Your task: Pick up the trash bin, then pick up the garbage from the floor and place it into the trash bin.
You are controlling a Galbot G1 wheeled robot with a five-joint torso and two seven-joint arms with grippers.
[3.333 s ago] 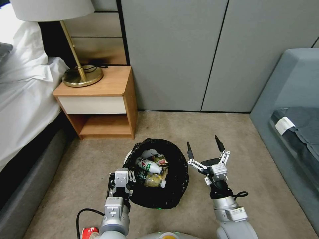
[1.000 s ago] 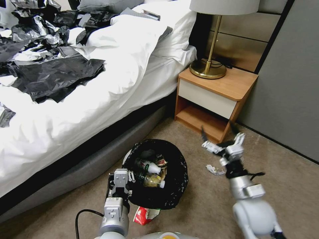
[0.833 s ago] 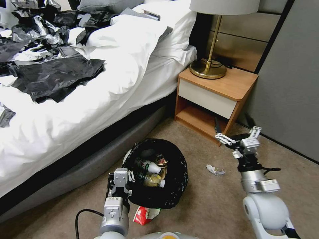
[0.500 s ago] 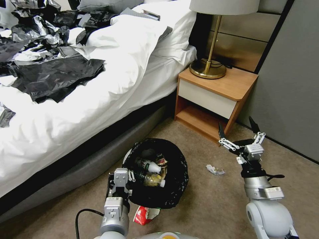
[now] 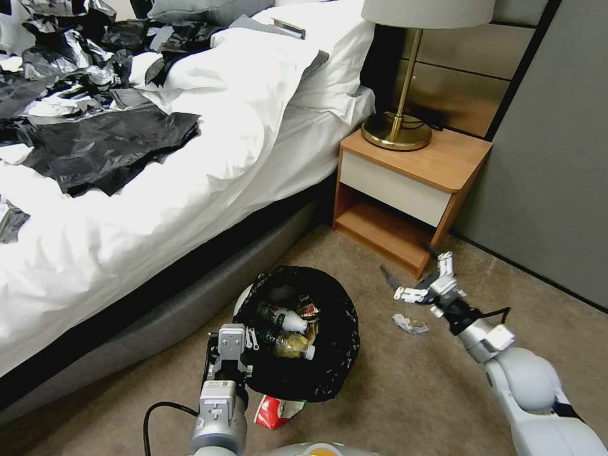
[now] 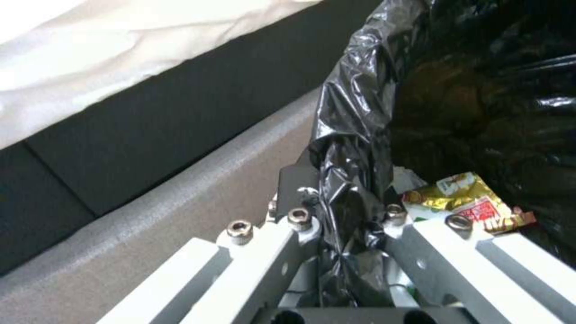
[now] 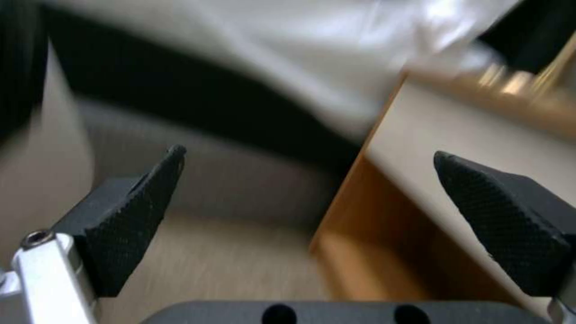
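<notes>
The trash bin [image 5: 297, 335] sits low and centre in the head view, its black liner [image 6: 354, 148] folded over the rim, and inside lie a white-capped bottle [image 5: 282, 316], a clear bottle [image 5: 292, 345] and a yellow-and-red wrapper [image 6: 474, 204]; the left gripper [image 5: 229, 361] is at the bin's eight o'clock, fingers [image 6: 258, 265] pressed together on the rim and liner, one inside the wall and one outside, as the left wrist view shows; just below the bin at six o'clock a red-white packet [image 5: 275, 410] lies on the floor [image 5: 392, 392], partly hidden behind the liner's lower edge; out at three o'clock from the bin a crumpled white tissue [image 5: 408, 325] rests on the carpet, well clear of the rim; the right gripper [image 5: 415, 278] hangs just above and beyond that tissue at its twelve o'clock, apart from it, black-padded fingers [image 7: 129, 216] spread wide and holding nothing; the nightstand [image 5: 411, 190] stands close behind the gripper at one o'clock from the bin, a brass lamp [image 5: 398, 130] on top; the bed [image 5: 158, 190] runs from nine to eleven o'clock, white linen draped over a grey base, with loose black bags [image 5: 101, 142] strewn across it.
</notes>
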